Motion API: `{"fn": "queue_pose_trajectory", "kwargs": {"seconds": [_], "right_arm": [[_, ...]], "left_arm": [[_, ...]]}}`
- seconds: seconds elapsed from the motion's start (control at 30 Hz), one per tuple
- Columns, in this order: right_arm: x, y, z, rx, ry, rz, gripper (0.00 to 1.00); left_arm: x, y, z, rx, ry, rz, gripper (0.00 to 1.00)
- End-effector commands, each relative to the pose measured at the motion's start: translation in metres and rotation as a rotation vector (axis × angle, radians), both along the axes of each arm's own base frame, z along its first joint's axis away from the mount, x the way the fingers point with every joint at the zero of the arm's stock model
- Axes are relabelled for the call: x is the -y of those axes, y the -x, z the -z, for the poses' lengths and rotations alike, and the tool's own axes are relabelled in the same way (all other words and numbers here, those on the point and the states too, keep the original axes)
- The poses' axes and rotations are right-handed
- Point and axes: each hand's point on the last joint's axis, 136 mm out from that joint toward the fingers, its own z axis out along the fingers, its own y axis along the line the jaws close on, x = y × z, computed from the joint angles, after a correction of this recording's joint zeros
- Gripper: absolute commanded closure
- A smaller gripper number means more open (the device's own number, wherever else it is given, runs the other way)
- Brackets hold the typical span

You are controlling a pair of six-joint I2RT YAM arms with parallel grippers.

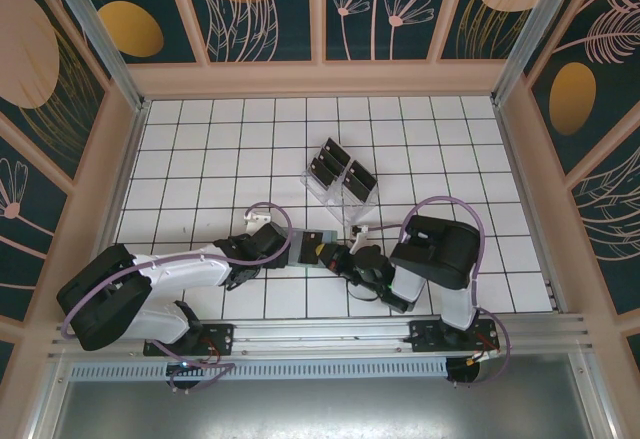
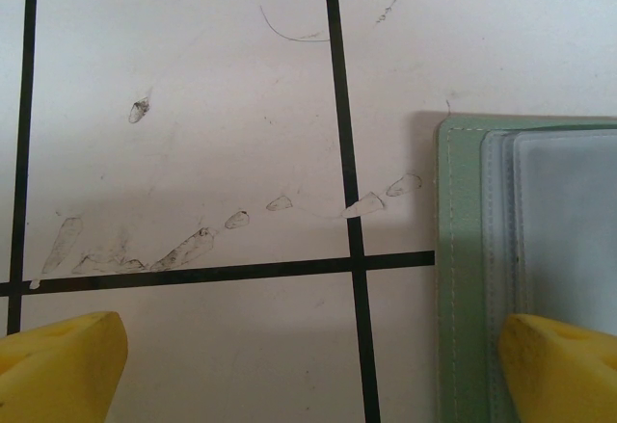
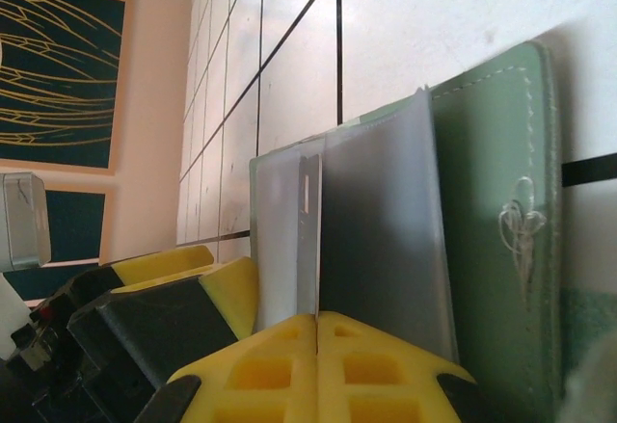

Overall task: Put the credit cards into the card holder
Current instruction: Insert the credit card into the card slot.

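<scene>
Clear rack (image 1: 312,187) holds credit cards (image 1: 357,180) beyond card holder (image 1: 302,255).

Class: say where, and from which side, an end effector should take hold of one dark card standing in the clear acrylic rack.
Pinch the free top edge of a thin near-black rectangular card, one finger on each flat face, coming from above. The clear acrylic slotted rack holds its lower part, and it stands tilted, so probably lean the end effector to match.

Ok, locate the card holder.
In the top view the card holder lies at the near middle of the table, between the left hand and the right hand, which grips a credit card, below the clear rack.
</scene>
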Motion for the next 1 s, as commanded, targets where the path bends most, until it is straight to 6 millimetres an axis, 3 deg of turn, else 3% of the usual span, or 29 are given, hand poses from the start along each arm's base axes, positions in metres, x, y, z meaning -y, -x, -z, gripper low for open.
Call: {"fn": "queue_pose_trajectory", "kwargs": {"seconds": [0.0, 0.97], "right_arm": [[-0.002, 0.000, 0.007, -0.012, 0.014, 0.005, 1.00], [-0.015, 0.001, 0.025, -0.087, 0.045, -0.078, 1.00]], "left_arm": [[-0.007, 0.012, 0.010, -0.043, -0.028, 0.016, 0.02], [-0.006, 0.011, 0.008, -0.040, -0.021, 0.016, 0.02]]}}
